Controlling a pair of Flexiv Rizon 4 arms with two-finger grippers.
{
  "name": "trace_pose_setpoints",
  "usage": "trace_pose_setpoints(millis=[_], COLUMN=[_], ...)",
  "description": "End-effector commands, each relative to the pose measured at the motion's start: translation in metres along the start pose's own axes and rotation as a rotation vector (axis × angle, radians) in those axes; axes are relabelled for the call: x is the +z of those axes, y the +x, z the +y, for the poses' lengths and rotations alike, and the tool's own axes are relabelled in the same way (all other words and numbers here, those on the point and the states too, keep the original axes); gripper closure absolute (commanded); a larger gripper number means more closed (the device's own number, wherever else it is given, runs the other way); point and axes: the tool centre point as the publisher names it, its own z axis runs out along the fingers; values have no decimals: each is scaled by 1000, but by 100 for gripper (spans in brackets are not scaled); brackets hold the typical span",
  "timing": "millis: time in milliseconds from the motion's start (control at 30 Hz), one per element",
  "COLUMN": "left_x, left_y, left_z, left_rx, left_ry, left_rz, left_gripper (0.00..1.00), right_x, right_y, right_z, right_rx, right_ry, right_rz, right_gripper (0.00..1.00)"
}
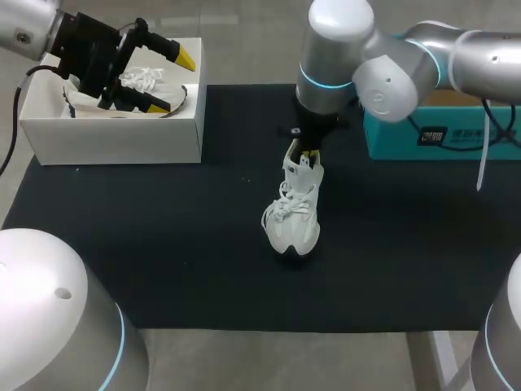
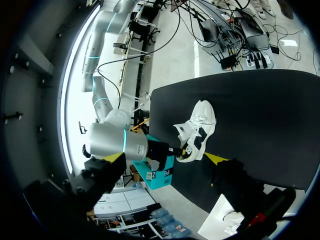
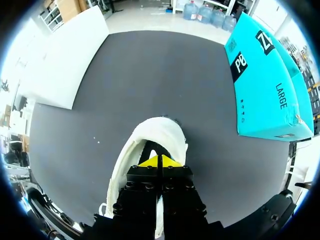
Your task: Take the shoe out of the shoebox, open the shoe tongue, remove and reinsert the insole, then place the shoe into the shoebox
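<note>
shoe [image 1: 295,218] central, shoebox [image 1: 114,140] and teal box [image 1: 444,140] flanking

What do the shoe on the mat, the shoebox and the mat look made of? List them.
Shoe: likely white knit or mesh with cord laces, matt. Shoebox: matt white cardboard, by its crisp folded walls. Mat: black, dull, probably fabric or foam.

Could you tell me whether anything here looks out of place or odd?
Nothing looks spilled or damaged. The white shoe stands on the mat, the right gripper's closed fingers in its opening; a second shoe lies in the shoebox below the open left gripper.
</note>
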Motion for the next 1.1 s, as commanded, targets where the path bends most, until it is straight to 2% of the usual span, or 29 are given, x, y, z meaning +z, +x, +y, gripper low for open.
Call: trace_pose_setpoints(millis=[33,467,1100], left_x=[0,0,0], left_y=[0,0,0], left_z=[1,1,1], left_rx=[0,0,0], left_ry=[1,1,1], left_rz=[5,5,5], left_gripper=[0,0,0], right_x=[-10,-7,34], right_y=[1,-14,-1], right_z=[-1,-4,-19], right_rx=[12,60,80], right_ry=[-20,-24,61], right_rz=[-18,-44,2], right_gripper=[100,100,100])
